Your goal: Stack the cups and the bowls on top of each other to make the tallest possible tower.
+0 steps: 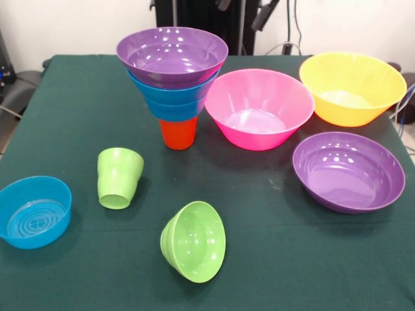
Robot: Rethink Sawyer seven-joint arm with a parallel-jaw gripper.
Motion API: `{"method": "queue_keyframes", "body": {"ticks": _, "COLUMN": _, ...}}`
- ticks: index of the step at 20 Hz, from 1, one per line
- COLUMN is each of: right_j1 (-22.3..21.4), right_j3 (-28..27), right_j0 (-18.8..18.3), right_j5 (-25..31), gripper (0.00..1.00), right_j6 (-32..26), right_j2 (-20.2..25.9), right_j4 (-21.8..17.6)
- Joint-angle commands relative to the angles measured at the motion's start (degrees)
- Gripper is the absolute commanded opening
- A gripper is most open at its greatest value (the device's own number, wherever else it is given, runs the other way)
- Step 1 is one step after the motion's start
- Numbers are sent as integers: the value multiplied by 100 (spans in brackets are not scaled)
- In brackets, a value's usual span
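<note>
No arm or gripper can be confirmed; only dark hardware shows at the top edge, too cut off to identify, so whether the claw is released or clenched cannot be told, nor can any object be placed relative to it.

The tower (174, 84) stands upright at the far centre of the green table (272, 259): an orange cup (177, 133) as base, one ridged blue bowl above it, and a purple bowl (172, 55) on top, widest. The orange cup's upper part is hidden inside the blue bowl.

Just right of the tower stands the pink bowl (259, 109), upright, close to it; contact cannot be determined. The yellow-orange bowl (352, 87) stands beside the pink one, its rim overlapping it in view. A second purple bowl (348, 171) sits nearer, at right.

The lime green cup (118, 177) lies tilted left of centre. The small lime green bowl (194, 241) lies on its side, opening toward the camera. A lone blue bowl (34, 211) stands at the left edge.
</note>
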Motion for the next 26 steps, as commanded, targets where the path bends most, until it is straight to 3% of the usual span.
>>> {"method": "queue_keyframes", "body": {"ticks": 1, "right_j1": 237, "right_j3": 138, "right_j0": 214, "right_j5": 41, "gripper": 100, "right_j6": 1000, "right_j2": 517, "right_j4": 218}}
{"method": "queue_keyframes", "body": {"ticks": 11, "right_j1": 466, "right_j3": 578, "right_j0": 231, "right_j5": -1158, "gripper": 100, "right_j6": 1166, "right_j2": 653, "right_j4": 430}}
{"method": "queue_keyframes", "body": {"ticks": 26, "right_j1": 1017, "right_j3": 700, "right_j0": 393, "right_j5": -2282, "gripper": 100, "right_j6": 1272, "right_j2": 471, "right_j4": 637}}
